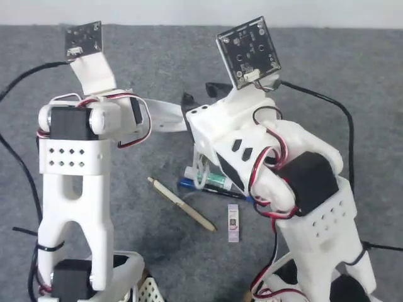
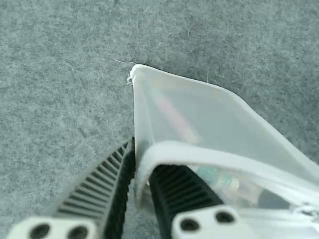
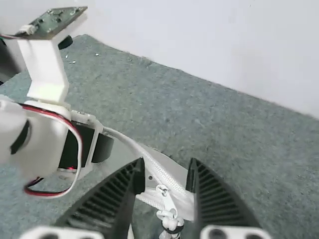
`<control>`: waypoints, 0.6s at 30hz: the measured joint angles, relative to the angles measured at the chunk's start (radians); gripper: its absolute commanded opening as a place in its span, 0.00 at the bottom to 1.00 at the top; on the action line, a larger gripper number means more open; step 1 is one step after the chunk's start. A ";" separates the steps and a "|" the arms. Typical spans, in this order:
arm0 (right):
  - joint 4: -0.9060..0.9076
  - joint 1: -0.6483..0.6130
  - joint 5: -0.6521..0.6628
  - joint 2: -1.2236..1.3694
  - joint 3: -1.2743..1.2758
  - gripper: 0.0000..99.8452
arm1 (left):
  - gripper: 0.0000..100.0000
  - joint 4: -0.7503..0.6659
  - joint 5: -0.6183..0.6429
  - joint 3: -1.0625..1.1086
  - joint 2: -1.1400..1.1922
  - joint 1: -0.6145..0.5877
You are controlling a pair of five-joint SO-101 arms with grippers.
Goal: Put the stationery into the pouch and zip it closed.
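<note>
A translucent white pouch (image 1: 165, 117) hangs between the two arms above the grey carpet. My left gripper (image 2: 141, 152) is shut on one end of the pouch (image 2: 199, 119), pinching its zip edge. Faint pink and green shapes show through its wall. My right gripper (image 3: 167, 172) is open at the other end, its fingers (image 3: 128, 186) either side of the zip edge and the metal zip pull (image 3: 166, 201). On the carpet below lie a beige pen (image 1: 182, 204), a blue pen (image 1: 196, 186), a green-and-white tube (image 1: 213, 177) and a small pale eraser (image 1: 233, 223).
Grey carpet (image 1: 352, 82) covers the table, with a white wall behind it. The right arm's body (image 1: 296, 182) hangs over part of the loose stationery. The left arm's base (image 1: 75, 207) stands at the near left.
</note>
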 measured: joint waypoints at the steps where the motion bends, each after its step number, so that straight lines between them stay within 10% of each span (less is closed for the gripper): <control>1: 0.000 0.003 0.000 -0.020 0.000 0.12 | 0.01 0.000 0.000 0.000 0.000 0.000; 18: 0.321 0.000 0.003 -0.077 0.057 0.12 | 0.01 -0.023 0.038 0.000 0.000 -0.155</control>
